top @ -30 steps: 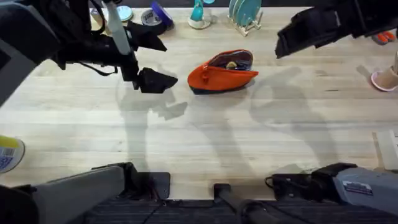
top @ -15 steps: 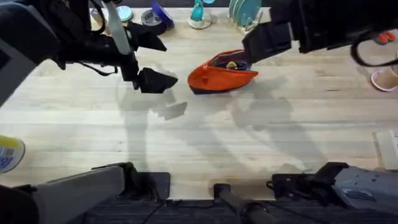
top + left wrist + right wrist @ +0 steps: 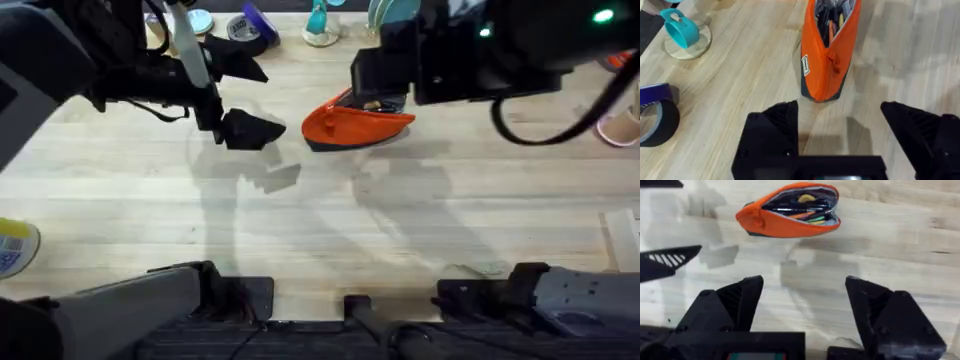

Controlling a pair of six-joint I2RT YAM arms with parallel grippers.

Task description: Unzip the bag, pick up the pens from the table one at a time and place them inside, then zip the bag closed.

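- The orange pencil pouch [image 3: 356, 124] lies on the light wooden tabletop [image 3: 330, 230], toward the far middle, with its navy bottom strip against the wood.
- Its zipper is undone and the mouth gapes; the right wrist view looks into the pouch [image 3: 790, 211] and shows dark slim items, something yellow and something orange-red inside. Which of them are the pens cannot be told.
- In the left wrist view the pouch [image 3: 829, 55] shows end-on, with the zipper pull hanging at the closed near end and a small label on its side.
- The left gripper [image 3: 240, 95] hangs just left of the pouch, apart from it, its two black fingers spread wide and holding nothing; the same gap shows in the left wrist view [image 3: 842, 130].
- The right gripper [image 3: 805, 305] is above the table near the pouch, fingers well apart and empty; from overhead the right arm shows large and dark over the pouch's far side.
- A teal cup [image 3: 679, 29] on a round coaster and a roll of dark tape [image 3: 657, 122] sit beside the pouch, clear of it.
- A yellow-labelled roll [image 3: 14, 246] lies at the table's left edge.
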